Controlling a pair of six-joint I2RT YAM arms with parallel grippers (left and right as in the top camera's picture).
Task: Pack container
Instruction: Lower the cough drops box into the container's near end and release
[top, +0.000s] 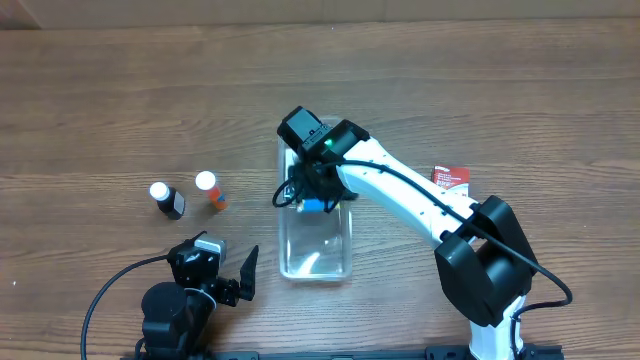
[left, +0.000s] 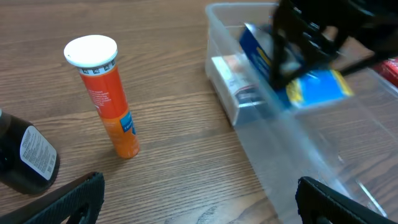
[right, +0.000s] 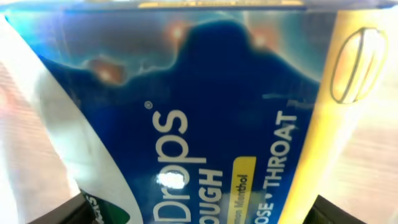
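The clear plastic container (top: 318, 272) lies lengthwise at the table's middle; its near wall shows in the left wrist view (left: 273, 155). My right gripper (top: 312, 195) is shut on a blue and yellow cough drops box (top: 313, 206) and holds it tilted inside the container's far end (left: 311, 87). The box fills the right wrist view (right: 205, 112), between the fingers (right: 202, 211). A white box (left: 239, 81) lies in the container beside it. My left gripper (top: 240, 280) is open and empty near the front edge, left of the container (left: 199, 199).
An orange tube with a white cap (top: 211, 190) (left: 112, 106) and a dark bottle with a white cap (top: 167, 200) (left: 25, 158) stand left of the container. A red packet (top: 450, 177) lies to the right, by the right arm.
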